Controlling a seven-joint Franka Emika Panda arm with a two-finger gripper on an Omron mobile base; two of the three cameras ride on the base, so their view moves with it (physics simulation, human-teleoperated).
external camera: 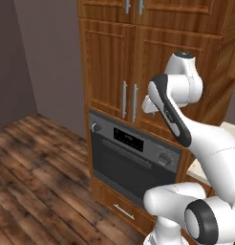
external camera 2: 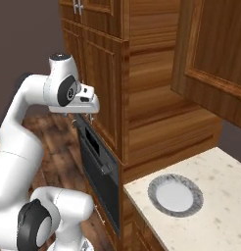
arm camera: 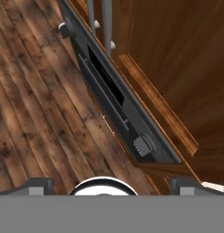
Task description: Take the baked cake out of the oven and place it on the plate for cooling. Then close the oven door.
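Observation:
The black and dark grey oven is built into the brown cabinet wall, with round silver knobs and a display. Its door stands upright and flush, the long bar handle across its top. The cake is hidden. On the pale counter to the right lies the round plate, white centre and grey speckled rim, with nothing on it. My gripper hangs open above the top of the oven, pointing down. In the hand view its fingertips stand far apart with nothing between them.
Wooden cabinet doors with vertical silver handles rise above the oven, and a drawer sits below it. A wall cabinet overhangs the stone counter. Plank floor spreads out in front of the oven to the left.

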